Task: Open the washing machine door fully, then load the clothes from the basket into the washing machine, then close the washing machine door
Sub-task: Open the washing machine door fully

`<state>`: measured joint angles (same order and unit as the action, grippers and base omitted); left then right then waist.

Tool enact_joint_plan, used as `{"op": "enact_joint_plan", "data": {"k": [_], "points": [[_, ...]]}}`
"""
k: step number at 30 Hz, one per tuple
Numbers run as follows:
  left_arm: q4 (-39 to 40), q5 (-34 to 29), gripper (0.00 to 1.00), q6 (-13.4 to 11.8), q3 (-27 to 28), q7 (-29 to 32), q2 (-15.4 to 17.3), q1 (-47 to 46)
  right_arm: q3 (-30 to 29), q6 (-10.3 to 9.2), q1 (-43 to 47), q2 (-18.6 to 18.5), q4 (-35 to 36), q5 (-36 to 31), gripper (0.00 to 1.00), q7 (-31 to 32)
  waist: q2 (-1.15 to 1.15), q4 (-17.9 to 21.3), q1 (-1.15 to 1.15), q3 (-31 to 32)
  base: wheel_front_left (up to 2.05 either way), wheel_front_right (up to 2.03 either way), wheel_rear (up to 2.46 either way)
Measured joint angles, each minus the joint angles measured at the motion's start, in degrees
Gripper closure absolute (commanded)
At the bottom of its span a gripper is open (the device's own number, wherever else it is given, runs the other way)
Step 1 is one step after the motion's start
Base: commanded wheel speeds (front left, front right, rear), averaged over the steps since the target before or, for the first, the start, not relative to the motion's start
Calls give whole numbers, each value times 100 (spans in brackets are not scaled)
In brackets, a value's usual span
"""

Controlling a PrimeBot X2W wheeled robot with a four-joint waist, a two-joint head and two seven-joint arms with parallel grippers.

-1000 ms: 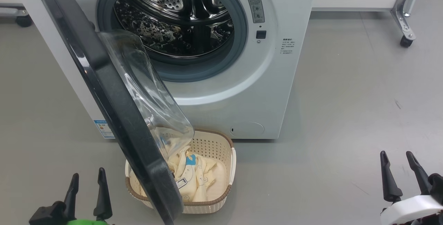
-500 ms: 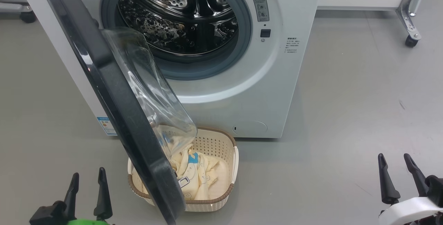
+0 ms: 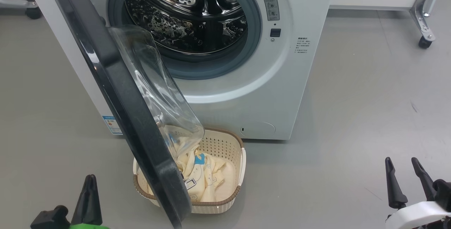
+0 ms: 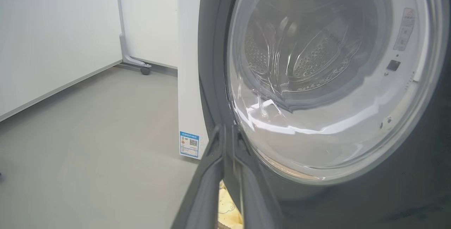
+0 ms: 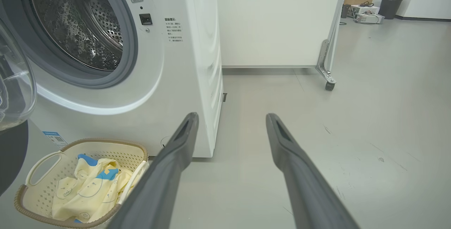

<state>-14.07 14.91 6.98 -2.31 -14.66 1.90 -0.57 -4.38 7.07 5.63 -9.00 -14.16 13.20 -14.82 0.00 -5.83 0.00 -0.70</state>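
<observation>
Left claw [image 3: 90,180] of mine is low at my left side, with its two fingers brought nearly together so that only a thin slit is between them, and it grasps nothing. In the left wrist view this claw [image 4: 226,130] points at the outer face of the washing machine door [image 4: 352,193], near the bottom of the black rim, but I cannot tell if the tips touch it. My right claw [image 3: 401,160] is released, with the fingers wide apart, empty, and well apart from everything, over the bare floor at my right.

The washing machine door [image 3: 116,95] is, as I judge, only partly open. It stands almost edge-on to me, its long line running from the hinge side at the far left down towards me. Its free edge hangs over the left part of the basket [image 3: 241,158]. The clothes [image 3: 208,181] lie still inside the basket, just in front of the washing machine [image 3: 246,109], and the steel drum [image 3: 186,17] looks empty.

For the coming move the important relation is this: the door's free edge lies to the right of my left claw and a little ahead, so my left arm is the nearer one. The door must swing further to my left, I think, before the clothes are free to reach.
</observation>
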Motion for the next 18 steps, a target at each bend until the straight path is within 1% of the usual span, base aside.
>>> {"op": "enact_joint_plan", "data": {"k": [11, 16, 18], "points": [[-24, 121, 100, 0, 168, 0, 0, -1, -63, 1, -1, 13, -12, -23, 0, 0, 0, -61, 0, -10, 0, 0, 0], [438, 315, 100, -15, 348, 0, -1, -35, -68, 1, -1, 13, -13, -46, 0, 0, 0, -109, 0, -3, 0, 0, 0], [664, 337, 100, -77, 409, 0, -1, -80, -64, 1, -1, 13, -13, -47, 0, 0, 0, -130, 0, 2, 0, 0, 0]]}}
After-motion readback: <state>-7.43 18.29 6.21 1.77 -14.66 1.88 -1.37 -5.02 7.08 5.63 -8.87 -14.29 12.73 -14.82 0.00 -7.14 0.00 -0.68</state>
